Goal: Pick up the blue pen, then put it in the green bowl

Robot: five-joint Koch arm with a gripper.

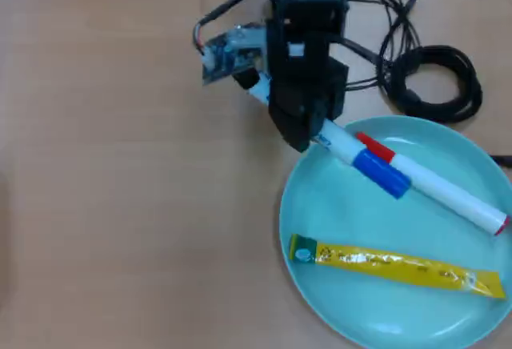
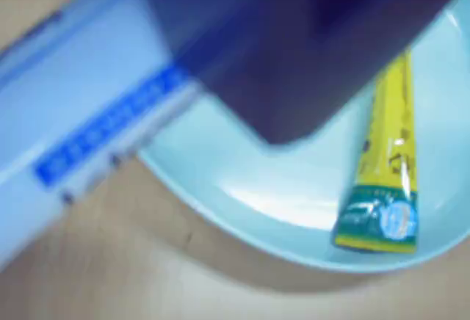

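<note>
Gripping the blue pen (image 1: 364, 159) by its white barrel, the claw (image 1: 308, 129) hangs at the green bowl's (image 1: 336, 213) ten-o'clock rim. The pen's blue cap points toward four o'clock over the bowl, beside a red-capped marker (image 1: 436, 183). A yellow sachet tube (image 1: 396, 266) lies toward six o'clock.

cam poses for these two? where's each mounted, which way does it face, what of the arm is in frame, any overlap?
Overhead view: fixed above the table, facing straight down; shows the black arm from above, its gripper over the green bowl rim holding the blue pen, beside a red-capped marker.
Wrist view: rides on the gripper, facing down at the bowl's rim; one dark blurred jaw fills the top, the pen's barrel close at left.
Shared: bowl, pen, yellow sachet tube.
</note>
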